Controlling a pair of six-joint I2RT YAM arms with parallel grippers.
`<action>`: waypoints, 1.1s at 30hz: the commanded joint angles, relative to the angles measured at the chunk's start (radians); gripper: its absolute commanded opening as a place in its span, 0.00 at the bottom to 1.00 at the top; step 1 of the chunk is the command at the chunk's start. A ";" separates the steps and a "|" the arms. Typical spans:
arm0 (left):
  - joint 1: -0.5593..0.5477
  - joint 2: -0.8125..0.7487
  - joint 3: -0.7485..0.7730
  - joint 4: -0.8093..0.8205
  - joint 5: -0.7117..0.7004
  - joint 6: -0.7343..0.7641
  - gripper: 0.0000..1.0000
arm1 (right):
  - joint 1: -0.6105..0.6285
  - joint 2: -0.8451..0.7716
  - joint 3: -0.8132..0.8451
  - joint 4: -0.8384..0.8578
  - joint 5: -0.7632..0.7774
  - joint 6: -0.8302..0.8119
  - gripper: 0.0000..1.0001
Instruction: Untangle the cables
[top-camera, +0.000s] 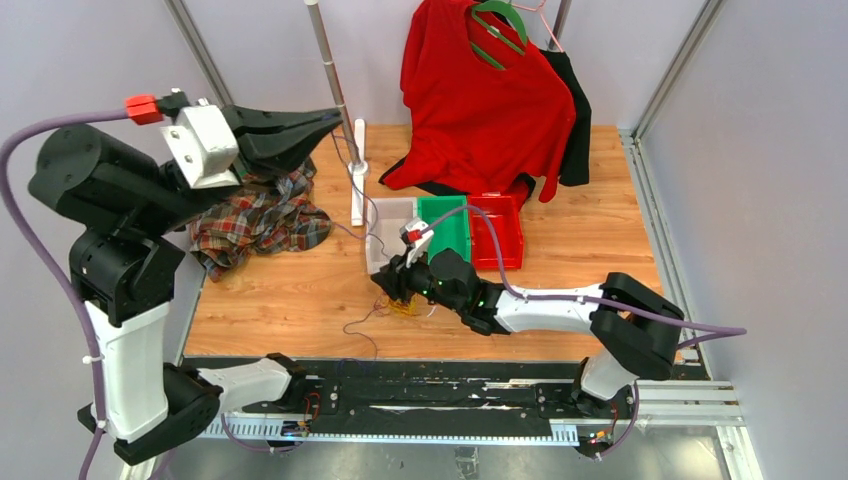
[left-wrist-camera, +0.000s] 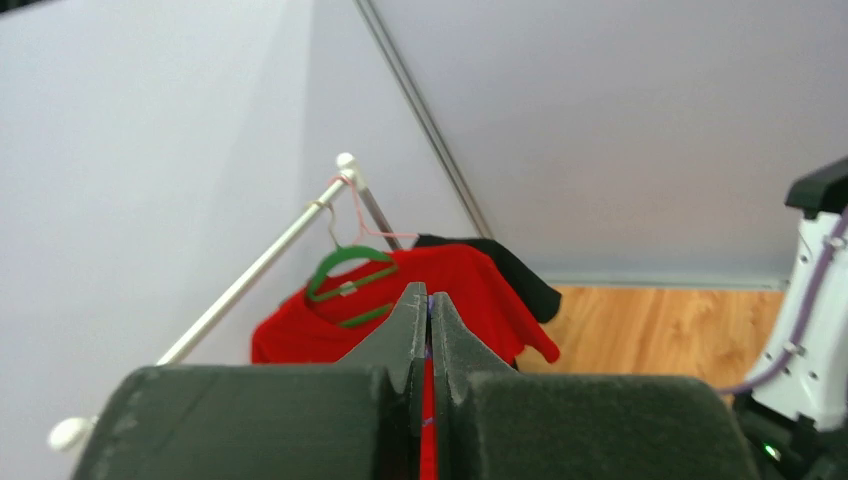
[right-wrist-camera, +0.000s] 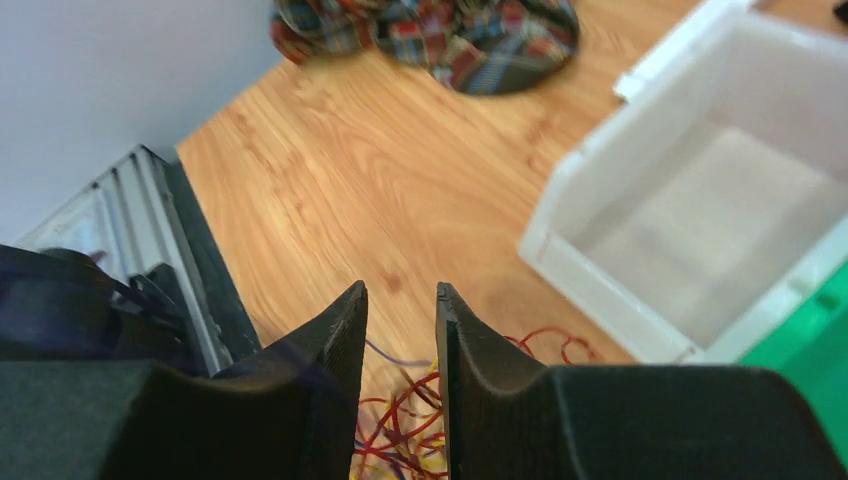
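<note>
2 arms busy mid-untangle: left gripper (top-camera: 335, 120) was up high, clenched, seemingly pinching 1 purple strand (left-wrist-camera: 429, 305) running up from the cables (top-camera: 405, 303) by the white bin (right-wrist-camera: 570, 260). Right gripper (right-wrist-camera: 400, 290) hovered over the clump, jaws part open, gripping nothing I could see. It'd probably need to pin the clump next.

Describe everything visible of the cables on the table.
The cables are thin, flexible wires in red, yellow and purple, knotted into a loose clump on the wooden table beside the white bin. Stray loops spread toward the near edge. The right gripper hangs just above, jaws slightly apart. One purple strand seems to run up to the shut left gripper.
</note>
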 joint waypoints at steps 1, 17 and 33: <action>-0.003 0.026 0.081 0.127 -0.048 -0.018 0.00 | -0.008 0.018 -0.063 0.068 0.092 0.036 0.32; -0.003 -0.015 -0.001 0.128 -0.059 -0.036 0.00 | -0.009 -0.223 -0.104 -0.099 0.166 -0.029 0.63; -0.004 -0.178 -0.509 0.035 0.032 -0.015 0.00 | -0.148 -0.473 0.222 -0.674 -0.024 -0.278 0.72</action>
